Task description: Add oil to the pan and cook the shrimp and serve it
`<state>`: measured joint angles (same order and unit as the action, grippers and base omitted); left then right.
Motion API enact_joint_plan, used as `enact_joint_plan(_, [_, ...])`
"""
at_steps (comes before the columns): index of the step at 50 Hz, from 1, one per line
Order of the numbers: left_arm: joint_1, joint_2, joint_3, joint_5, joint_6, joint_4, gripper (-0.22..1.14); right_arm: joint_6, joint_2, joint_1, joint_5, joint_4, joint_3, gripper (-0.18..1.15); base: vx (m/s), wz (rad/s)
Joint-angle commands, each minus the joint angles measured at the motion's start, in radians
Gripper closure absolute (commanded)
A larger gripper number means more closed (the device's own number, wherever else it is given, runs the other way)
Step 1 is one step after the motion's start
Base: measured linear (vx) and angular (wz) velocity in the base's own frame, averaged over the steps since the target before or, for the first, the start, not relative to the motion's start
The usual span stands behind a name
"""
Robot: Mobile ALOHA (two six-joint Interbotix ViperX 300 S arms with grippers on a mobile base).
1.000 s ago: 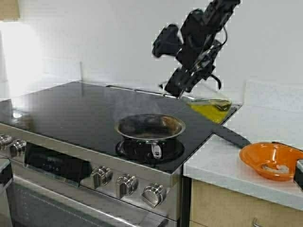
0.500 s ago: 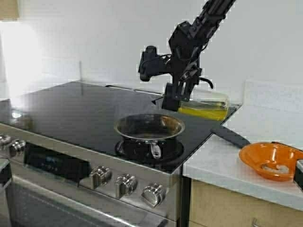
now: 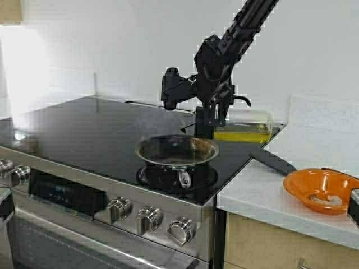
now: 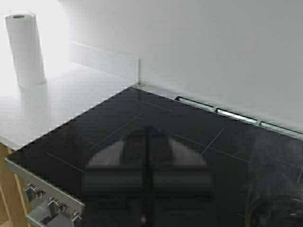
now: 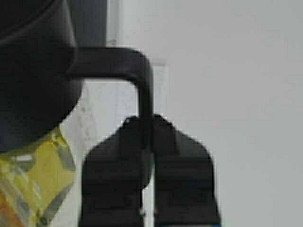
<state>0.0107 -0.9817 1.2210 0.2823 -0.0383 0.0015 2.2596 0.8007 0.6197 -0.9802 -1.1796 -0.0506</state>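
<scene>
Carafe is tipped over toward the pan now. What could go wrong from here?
The right gripper pinches only the thin black handle, so the carafe might swing or slip. Its lid end hangs behind the pan rim, so oil may land on the stovetop. The pan appears to be steaming; oil could spatter.

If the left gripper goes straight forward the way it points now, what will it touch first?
Probably the wall behind the stovetop. In the left wrist view the left gripper shows closed fingers aimed about level over bare glass, with no object between, though depth is uncertain.
</scene>
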Motion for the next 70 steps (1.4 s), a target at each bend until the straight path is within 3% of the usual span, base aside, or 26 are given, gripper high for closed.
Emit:
enact_joint_plan(1, [-0.002,0.006,-0.008,0.003,-0.003,0.0,0.89,0.054,-0.017,-0.002,-0.046,0.018,0.04,0.92,0.0,0.0])
enact_joint_plan(14, [-0.002,0.003,-0.008,0.002,-0.003,0.0,0.89,0.029,-0.012,-0.002,-0.057,-0.012,0.078,0.92,0.0,0.0])
enact_joint_plan(22, [-0.002,0.003,-0.008,0.002,-0.003,0.0,0.89,-0.29,-0.095,0.003,-0.018,-0.172,0.086,0.92,0.0,0.0])
enact_joint_plan(28, [-0.002,0.003,-0.008,0.002,-0.003,0.0,0.89,-0.603,-0.196,0.0,0.072,-0.258,0.0,0.92,0.0,0.0])
enact_joint_plan(39, [-0.002,0.003,-0.008,0.002,-0.006,0.0,0.89,-1.019,-0.313,-0.011,0.15,-0.158,-0.166,0.92,0.0,0.0])
enact_joint_plan(51, [-0.002,0.003,-0.006,0.002,-0.008,0.0,0.89,-1.321,-0.419,-0.051,0.147,0.002,-0.291,0.92,0.0,0.0])
enact_joint_plan(59, [-0.002,0.002,-0.008,0.0,-0.012,0.0,0.89,-1.436,-0.52,-0.087,0.147,0.054,-0.376,0.92,0.0,0.0])
enact_joint_plan(70, [-0.002,0.002,-0.008,0.0,-0.012,0.0,0.89,-1.483,-0.693,-0.195,0.178,0.121,-0.502,0.92,0.0,0.0])
